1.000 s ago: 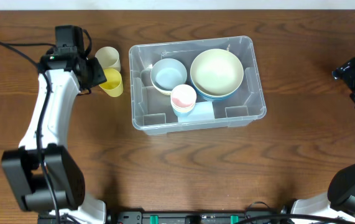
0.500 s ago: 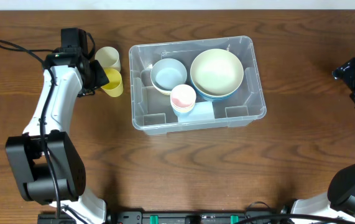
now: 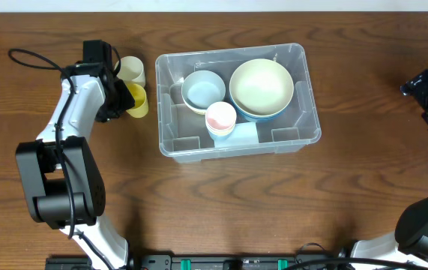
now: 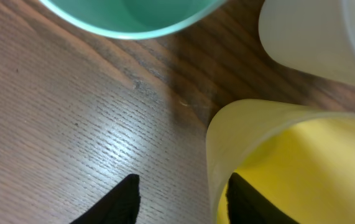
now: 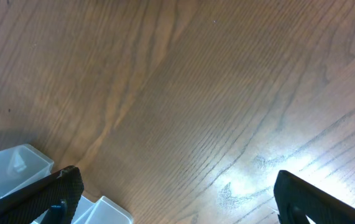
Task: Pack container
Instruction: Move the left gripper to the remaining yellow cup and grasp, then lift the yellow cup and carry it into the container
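From the left wrist view, the left gripper [image 4: 182, 198] was partly open astride the wall of a yellow plastic cup [image 4: 289, 168]. One finger was inside, the other outside with bare wood showing between it and the cup. Just beyond the jaws were a pale cream cup [image 4: 314, 37] and a teal cup rim [image 4: 127, 12], the teal one hidden under the arm in the overhead view. Farther past the yellow cup lay the large clear rectangular plastic container [image 3: 312, 129] holding bowls [image 3: 261, 86], shown whole only from overhead. The right gripper [image 5: 180, 196] gaped wide over the wooden table [image 5: 196, 93], with the container's corner beside one finger.
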Available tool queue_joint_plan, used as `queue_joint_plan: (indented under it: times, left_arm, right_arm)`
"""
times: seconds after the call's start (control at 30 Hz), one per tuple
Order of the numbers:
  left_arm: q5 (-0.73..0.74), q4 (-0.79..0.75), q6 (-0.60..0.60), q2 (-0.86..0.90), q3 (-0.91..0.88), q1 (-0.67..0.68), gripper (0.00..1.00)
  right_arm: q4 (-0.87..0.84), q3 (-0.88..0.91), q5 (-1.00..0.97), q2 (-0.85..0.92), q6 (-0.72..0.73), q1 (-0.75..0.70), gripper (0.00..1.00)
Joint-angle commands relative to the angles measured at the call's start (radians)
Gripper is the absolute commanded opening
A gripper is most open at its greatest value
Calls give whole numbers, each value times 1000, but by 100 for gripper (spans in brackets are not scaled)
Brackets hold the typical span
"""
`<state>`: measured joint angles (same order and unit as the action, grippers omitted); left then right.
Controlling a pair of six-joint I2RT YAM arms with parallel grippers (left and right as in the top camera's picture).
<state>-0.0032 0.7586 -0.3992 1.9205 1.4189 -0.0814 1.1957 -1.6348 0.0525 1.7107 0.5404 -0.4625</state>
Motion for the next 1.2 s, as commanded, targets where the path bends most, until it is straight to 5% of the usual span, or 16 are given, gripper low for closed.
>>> queue_joint_plan:
  times: [0.0, 0.07, 0.3, 0.7, 1.17]
  left_arm:
    - [-5, 0, -7, 6, 1, -3, 40]
    - [-5, -2, -6, 6, 1, -3, 27]
    - [-5, 4, -6, 6, 0, -2, 7]
    - [-5, 159, 109, -68, -1, -1, 6]
    - [183, 175, 159, -632, -1, 82, 6]
  right_arm:
    - [1, -1, -3, -7, -6, -9, 99]
    - [1, -1, -3, -7, -6, -9, 99]
    - [1, -1, -3, -7, -6, -9, 99]
    - [1, -1, -3, -7, -6, -9, 99]
    - [1, -1, -3, -7, -6, -9, 99]
